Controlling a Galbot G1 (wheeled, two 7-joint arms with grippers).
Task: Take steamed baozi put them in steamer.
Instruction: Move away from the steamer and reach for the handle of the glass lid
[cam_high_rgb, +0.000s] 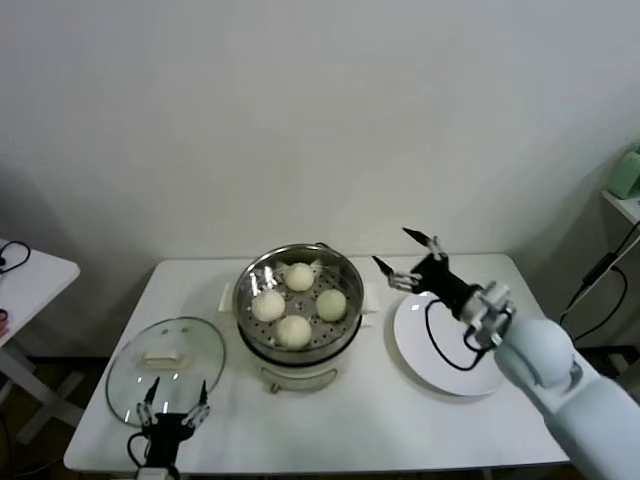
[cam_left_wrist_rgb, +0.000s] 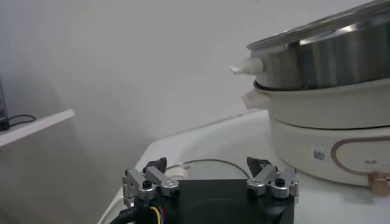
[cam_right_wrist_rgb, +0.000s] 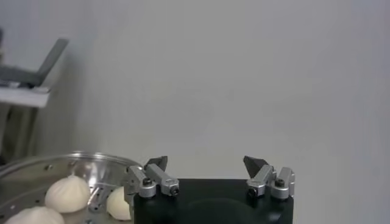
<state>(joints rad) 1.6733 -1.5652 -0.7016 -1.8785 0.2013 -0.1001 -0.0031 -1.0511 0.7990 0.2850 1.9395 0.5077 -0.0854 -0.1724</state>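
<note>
Several cream-white steamed baozi lie on the perforated tray inside the shiny steamer at the table's middle. My right gripper hovers open and empty just right of the steamer, above the far edge of the white plate. The right wrist view shows its spread fingers with baozi in the steamer beyond. My left gripper is parked open at the front left, over the glass lid; its wrist view shows the steamer's side.
The glass lid lies flat on the table left of the steamer, with its rim showing past the left fingers. The flat white plate sits bare at the right. A small side table stands off to the left.
</note>
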